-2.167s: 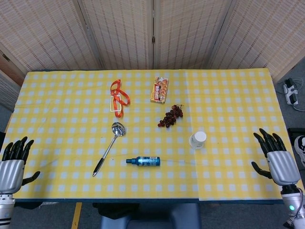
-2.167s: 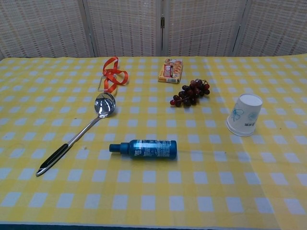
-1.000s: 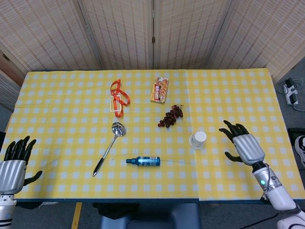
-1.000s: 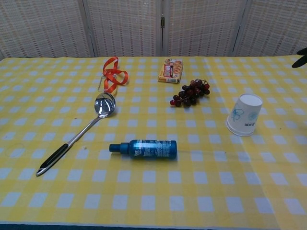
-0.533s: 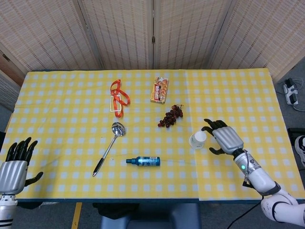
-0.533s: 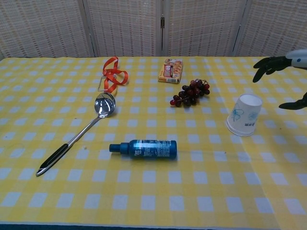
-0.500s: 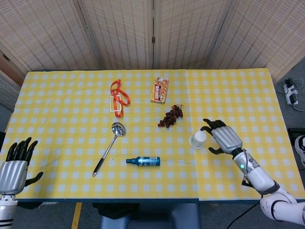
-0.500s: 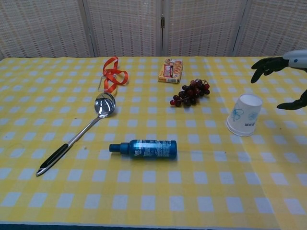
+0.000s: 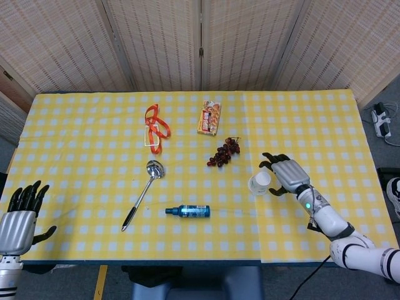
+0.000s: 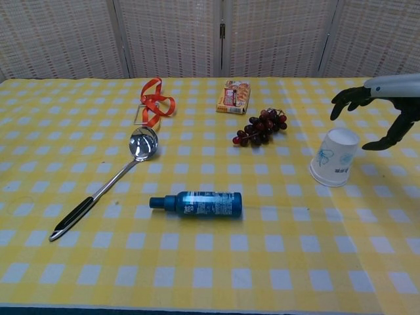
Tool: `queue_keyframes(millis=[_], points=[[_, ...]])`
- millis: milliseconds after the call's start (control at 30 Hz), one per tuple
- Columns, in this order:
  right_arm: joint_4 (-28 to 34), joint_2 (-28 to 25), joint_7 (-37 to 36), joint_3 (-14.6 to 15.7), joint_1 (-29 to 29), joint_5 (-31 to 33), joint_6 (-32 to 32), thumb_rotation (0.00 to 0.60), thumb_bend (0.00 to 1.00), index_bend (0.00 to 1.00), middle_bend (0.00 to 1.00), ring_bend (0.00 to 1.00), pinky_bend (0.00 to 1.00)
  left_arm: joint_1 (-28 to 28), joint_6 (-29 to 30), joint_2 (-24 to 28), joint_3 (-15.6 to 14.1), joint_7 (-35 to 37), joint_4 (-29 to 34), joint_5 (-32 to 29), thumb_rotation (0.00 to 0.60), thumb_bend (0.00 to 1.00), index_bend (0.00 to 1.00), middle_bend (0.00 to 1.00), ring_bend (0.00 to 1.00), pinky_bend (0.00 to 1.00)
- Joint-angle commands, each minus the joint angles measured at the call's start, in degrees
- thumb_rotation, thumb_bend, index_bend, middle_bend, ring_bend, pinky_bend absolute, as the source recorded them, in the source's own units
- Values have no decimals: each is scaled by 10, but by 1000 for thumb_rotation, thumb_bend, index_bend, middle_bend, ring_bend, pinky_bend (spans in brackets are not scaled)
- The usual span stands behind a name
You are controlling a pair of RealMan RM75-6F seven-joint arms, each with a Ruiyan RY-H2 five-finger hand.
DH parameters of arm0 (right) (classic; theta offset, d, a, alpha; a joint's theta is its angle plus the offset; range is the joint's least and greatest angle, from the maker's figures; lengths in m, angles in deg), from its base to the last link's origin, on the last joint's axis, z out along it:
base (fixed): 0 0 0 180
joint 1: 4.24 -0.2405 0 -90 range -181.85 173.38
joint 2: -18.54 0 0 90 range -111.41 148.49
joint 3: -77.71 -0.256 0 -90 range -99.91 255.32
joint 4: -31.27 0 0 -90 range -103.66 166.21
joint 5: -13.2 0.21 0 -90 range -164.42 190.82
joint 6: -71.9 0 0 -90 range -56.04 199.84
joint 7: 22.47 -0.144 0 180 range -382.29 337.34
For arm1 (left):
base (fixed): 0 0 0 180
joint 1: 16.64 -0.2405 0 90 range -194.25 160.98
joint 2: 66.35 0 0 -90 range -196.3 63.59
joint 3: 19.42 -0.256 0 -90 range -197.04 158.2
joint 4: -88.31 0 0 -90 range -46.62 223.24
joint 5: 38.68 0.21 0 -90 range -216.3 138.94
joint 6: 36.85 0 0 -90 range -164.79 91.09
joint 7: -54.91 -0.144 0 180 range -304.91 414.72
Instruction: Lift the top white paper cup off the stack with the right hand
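Observation:
The white paper cup stack (image 9: 259, 182) (image 10: 335, 157) stands upside down on the yellow checked cloth, right of centre, with a blue print on its side. My right hand (image 9: 286, 174) (image 10: 384, 105) hovers just right of and above the cup, fingers spread, not touching it. The thumb reaches down beside the cup's right side. My left hand (image 9: 17, 219) is held open above the table's near left corner, seen only in the head view.
A bunch of dark grapes (image 9: 224, 152) lies just behind and left of the cup. A blue bottle (image 9: 187, 211) lies on its side near the front. A metal ladle (image 9: 143, 192), an orange ribbon (image 9: 154, 127) and a snack packet (image 9: 209, 117) sit further left and back.
My right hand has moved from the table's right edge leftwards to the cup, closing the last gap over the past half second. The cup and the left hand stay put.

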Motion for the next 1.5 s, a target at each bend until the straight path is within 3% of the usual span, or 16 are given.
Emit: queue_keyframes(millis=[33, 1033, 1500], points=[[-7, 5, 1, 4, -6, 8, -4, 600, 327, 254, 79, 130, 100, 0, 0, 0, 0, 0, 0, 0, 600, 212, 0, 0, 0, 0], [-18, 15, -2, 25, -43, 40, -2, 600, 431, 370, 129, 141, 105, 3, -9, -2, 1, 1, -4, -8, 600, 211, 0, 0, 0, 0], [59, -48, -17, 20, -18, -10, 61, 600, 435, 396, 151, 145, 107, 3, -5, 1, 1, 1, -1, -5, 600, 211, 0, 0, 0, 0]])
